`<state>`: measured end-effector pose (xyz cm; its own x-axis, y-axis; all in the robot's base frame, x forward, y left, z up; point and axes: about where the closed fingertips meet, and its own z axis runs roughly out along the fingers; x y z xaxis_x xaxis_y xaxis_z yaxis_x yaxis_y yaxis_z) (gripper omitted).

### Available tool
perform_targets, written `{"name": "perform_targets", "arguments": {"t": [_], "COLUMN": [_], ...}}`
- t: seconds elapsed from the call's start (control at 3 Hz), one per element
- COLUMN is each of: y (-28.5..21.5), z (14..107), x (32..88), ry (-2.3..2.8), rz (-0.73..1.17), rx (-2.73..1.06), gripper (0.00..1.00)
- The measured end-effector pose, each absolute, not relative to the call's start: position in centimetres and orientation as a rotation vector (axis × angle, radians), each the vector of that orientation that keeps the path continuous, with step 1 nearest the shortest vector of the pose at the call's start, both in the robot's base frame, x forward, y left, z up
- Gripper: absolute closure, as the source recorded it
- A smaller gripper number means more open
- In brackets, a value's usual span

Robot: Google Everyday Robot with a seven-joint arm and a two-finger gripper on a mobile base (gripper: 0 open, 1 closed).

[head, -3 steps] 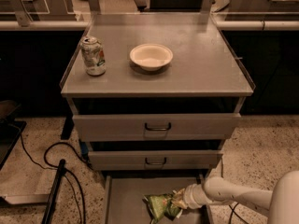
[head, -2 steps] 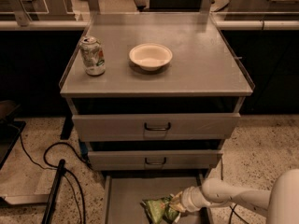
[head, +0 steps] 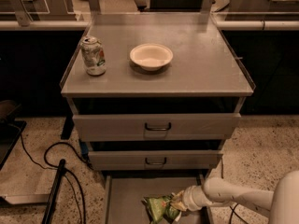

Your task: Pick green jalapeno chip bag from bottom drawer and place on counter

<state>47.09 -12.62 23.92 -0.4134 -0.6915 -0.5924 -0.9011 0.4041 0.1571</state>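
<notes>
The green jalapeno chip bag (head: 159,206) lies crinkled in the open bottom drawer (head: 126,197), at its right side near the frame's lower edge. My gripper (head: 178,201) reaches in from the right on a white arm and is at the bag's right end, touching it. The counter (head: 205,64) is the flat grey cabinet top above the drawers.
A green-and-white soda can (head: 94,55) and a white bowl (head: 151,56) stand on the counter's left and middle. Two upper drawers (head: 157,126) with dark handles are closed. Black cables (head: 51,160) and a dark pole lie on the speckled floor at left.
The gripper and the bag have shifted slightly left and down within the drawer; everything else is unchanged.
</notes>
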Motion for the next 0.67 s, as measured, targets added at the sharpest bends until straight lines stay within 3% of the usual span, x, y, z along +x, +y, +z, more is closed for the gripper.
{"name": "perform_targets", "arguments": {"t": [0.67], "y": [-18.2], "z": [33.7], "x": [47.0], "ry": [2.308], "rz": [0.499], "rx": [-1.203], "gripper": [1.0]}}
